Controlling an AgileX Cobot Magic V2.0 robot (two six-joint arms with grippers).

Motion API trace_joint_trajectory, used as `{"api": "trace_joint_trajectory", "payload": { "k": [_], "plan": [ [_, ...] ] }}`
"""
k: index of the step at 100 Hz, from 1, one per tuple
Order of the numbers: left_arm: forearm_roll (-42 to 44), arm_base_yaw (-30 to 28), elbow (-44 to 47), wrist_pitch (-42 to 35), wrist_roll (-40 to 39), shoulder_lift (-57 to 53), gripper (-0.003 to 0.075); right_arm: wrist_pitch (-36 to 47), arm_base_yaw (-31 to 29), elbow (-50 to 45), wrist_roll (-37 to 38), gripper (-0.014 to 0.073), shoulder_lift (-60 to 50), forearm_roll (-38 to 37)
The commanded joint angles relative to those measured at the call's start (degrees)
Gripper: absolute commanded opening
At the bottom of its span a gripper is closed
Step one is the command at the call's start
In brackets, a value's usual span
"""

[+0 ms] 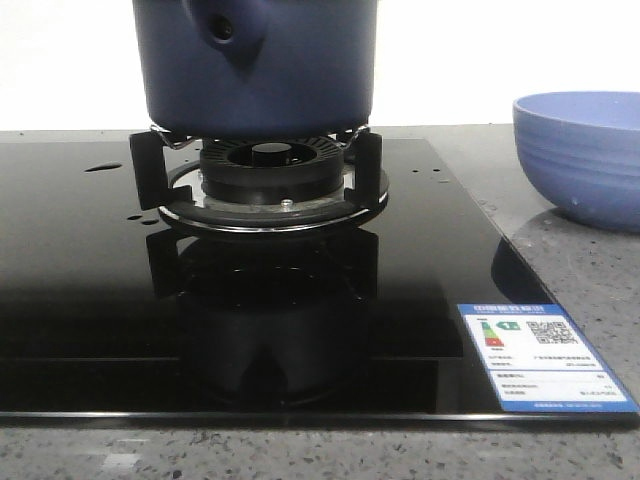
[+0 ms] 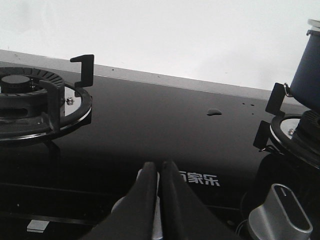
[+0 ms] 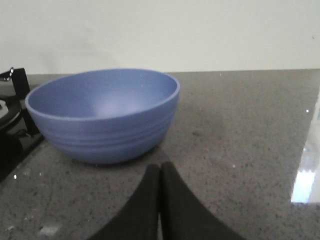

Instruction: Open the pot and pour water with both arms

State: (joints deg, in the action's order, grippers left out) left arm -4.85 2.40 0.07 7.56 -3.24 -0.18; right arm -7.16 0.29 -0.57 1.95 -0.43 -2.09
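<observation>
The dark navy-blue pot [image 1: 260, 65] stands on the gas burner's black supports [image 1: 262, 170], its pointed handle mount with a round hole facing the camera; its top is cut off by the frame. A slice of the pot [image 2: 307, 75] shows in the left wrist view. My left gripper [image 2: 159, 167] is shut and empty, low over the black glass hob [image 2: 165, 125] between two burners. My right gripper [image 3: 160, 167] is shut and empty, over the grey counter just in front of the light blue ribbed bowl [image 3: 102, 115]. Neither gripper shows in the front view.
The light blue bowl [image 1: 580, 155] sits on the speckled counter right of the hob. A second burner [image 2: 35, 100] lies on the hob's other side. A silver control knob [image 2: 280, 215] is near the pot's burner. An energy label [image 1: 540, 355] is stuck on the glass.
</observation>
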Motion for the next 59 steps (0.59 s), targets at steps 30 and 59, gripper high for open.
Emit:
{"api": "trace_joint_trajectory", "payload": {
  "k": [30,59],
  "plan": [
    [-0.1,0.0,1.9,-4.4,-0.6,-1.5,-0.0019,4.1,-0.4,-1.5,0.0,-0.0056,-1.2,-1.9],
    [-0.1,0.0,1.9,-4.4,-0.6,-1.5,-0.0019,4.1,-0.4,-1.5,0.0,-0.0056,-1.2,-1.9]
  ]
}}
